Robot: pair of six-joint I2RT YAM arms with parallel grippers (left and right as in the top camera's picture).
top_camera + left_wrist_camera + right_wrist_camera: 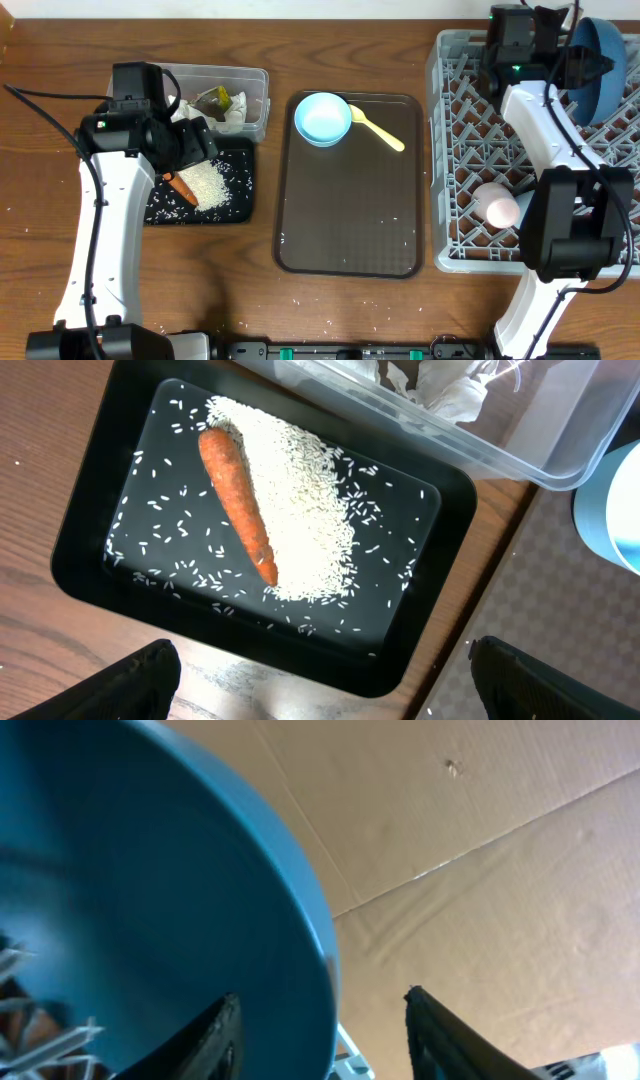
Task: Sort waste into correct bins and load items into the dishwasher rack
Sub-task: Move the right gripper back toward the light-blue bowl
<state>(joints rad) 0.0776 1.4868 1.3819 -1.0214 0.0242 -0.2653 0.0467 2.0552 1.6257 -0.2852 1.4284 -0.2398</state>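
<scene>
The orange carrot [181, 187] lies beside a heap of white rice [208, 182] in the black tray [235, 205]. My left gripper [195, 150] hovers over that tray, open and empty; its wrist view shows the carrot [238, 505], rice [300, 530] and its spread fingers [320, 680]. The clear tub [255, 100] holds the white tissue [190, 108] and the yellow-green wrapper [222, 98]. The blue plate [605, 65] stands on edge in the grey rack [460, 150]. My right gripper [580, 65] is open, its fingers [325, 1030] either side of the plate's rim [150, 890]. I see no white bowl.
The brown serving tray [350, 220] in the middle carries the light blue cup [322, 118] and the yellow spoon [378, 127]. The pink cup [497, 205] lies in the rack beside the right arm. Stray rice grains dot the black tray. Cardboard stands behind the rack.
</scene>
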